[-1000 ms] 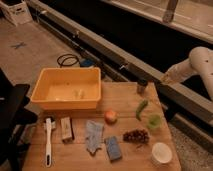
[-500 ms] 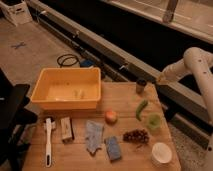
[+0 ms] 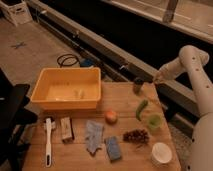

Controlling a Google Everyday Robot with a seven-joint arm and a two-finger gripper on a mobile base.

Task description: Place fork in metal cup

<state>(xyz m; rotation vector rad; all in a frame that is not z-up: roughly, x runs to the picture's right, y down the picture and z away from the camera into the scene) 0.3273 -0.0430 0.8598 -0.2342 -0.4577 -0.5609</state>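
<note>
we see the gripper (image 3: 156, 77) at about 2 o'clock in the frame, off the tabletop's (image 3: 125, 100) far right corner, at the end of the white arm (image 3: 192, 62) that comes in from the right edge. we cannot tell how its fingers stand, and we can't tell whether anything is in them.

the metal cup (image 3: 138, 85) stands upright on the tabletop near that far right corner, just left of and slightly below the gripper; touching or apart, we cannot tell. we cannot make out the fork anywhere on the tabletop.

rest of the tabletop:
- yellow bin (image 3: 67, 88) at 10 o'clock, a small pale item inside it
- green vegetable (image 3: 141, 108) at 3 o'clock, lying near the cup on its near side
- translucent green cup (image 3: 154, 122) just past the vegetable, toward 4 o'clock
- white cup (image 3: 161, 153) at 5 o'clock by the near right corner
- grapes (image 3: 136, 136) between the centre and the white cup
- orange fruit (image 3: 111, 116) at centre
- grey cloth (image 3: 93, 136) and blue sponge (image 3: 113, 148) at 6 o'clock, side by side
- small box (image 3: 66, 128) at 8 o'clock, white-handled brush (image 3: 48, 140) to its left, running near to far
</note>
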